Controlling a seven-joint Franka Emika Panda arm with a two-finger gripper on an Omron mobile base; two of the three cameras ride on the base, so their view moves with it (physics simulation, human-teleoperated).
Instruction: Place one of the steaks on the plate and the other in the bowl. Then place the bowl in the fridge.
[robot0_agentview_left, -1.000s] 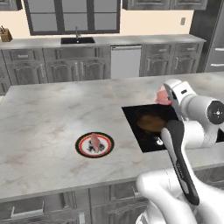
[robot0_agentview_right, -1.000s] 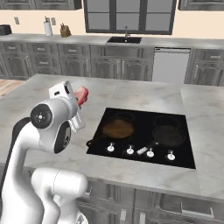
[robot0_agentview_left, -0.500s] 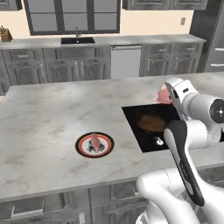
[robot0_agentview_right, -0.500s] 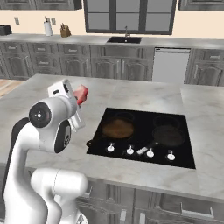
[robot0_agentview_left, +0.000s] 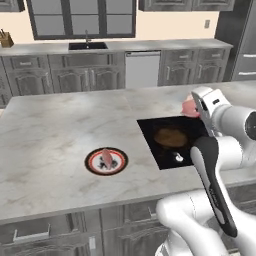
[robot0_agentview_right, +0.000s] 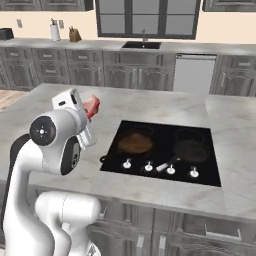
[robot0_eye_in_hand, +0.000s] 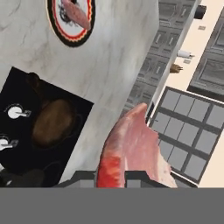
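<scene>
Claw (robot0_eye_in_hand: 111, 175) grips the second steak (robot0_eye_in_hand: 131, 148) above the bench, bound for the bowl. The first steak (robot0_agentview_left: 106, 158) already lies on the plate (robot0_agentview_left: 93, 163).

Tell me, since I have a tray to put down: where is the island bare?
Bare marble lies left of the plate and between it and the cooktop. The cooktop is crowded with the bowl and pan.

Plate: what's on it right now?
One steak lies on the plate, covering part of its patterned centre. The second steak is in the gripper, raised.
</scene>
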